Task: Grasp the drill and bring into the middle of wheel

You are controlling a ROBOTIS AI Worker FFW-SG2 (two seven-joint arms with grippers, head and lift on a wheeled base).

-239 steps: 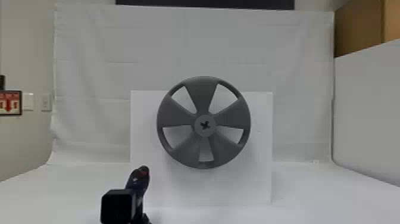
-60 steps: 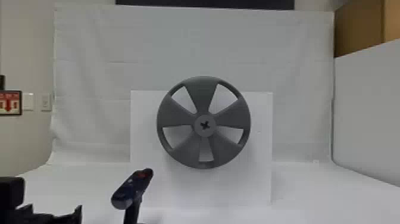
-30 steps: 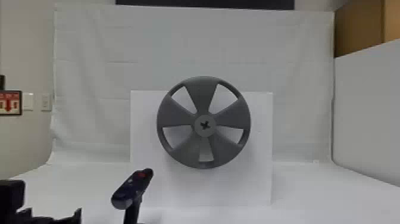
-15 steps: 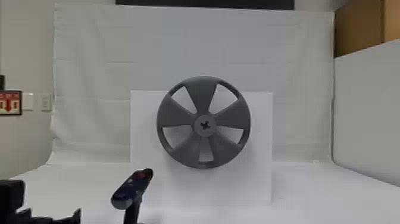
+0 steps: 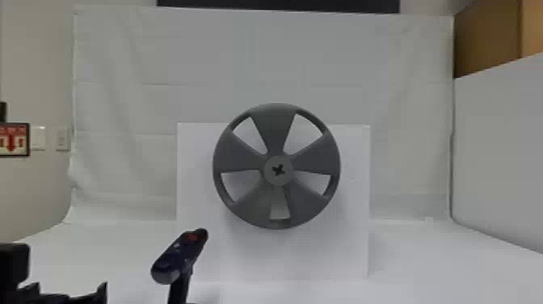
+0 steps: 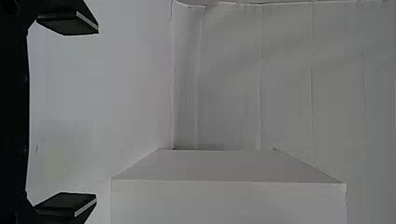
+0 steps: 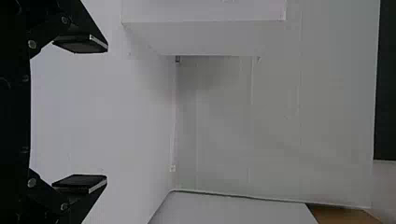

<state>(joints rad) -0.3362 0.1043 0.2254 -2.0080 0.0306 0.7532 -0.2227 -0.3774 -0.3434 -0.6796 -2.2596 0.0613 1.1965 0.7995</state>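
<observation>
White table (image 5: pixel 428 258) carries the drill (image 5: pixel 179 256), handle down, front-left of the wheel (image 5: pixel 315 161), presumably for easy reach by the left gripper (image 6: pixel 97 113), spread and empty like the right gripper (image 7: pixel 107 113).

Black housing (image 7: pixel 14 112), flat black fingers (image 7: pixel 79 45) with thin pale edge strips (image 7: pixel 97 186), round silvery screws (image 7: pixel 32 44)

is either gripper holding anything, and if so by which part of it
Nothing is held: the left gripper and the right gripper both have their jaws open and empty, and the drill stands clear of the left one.
</observation>
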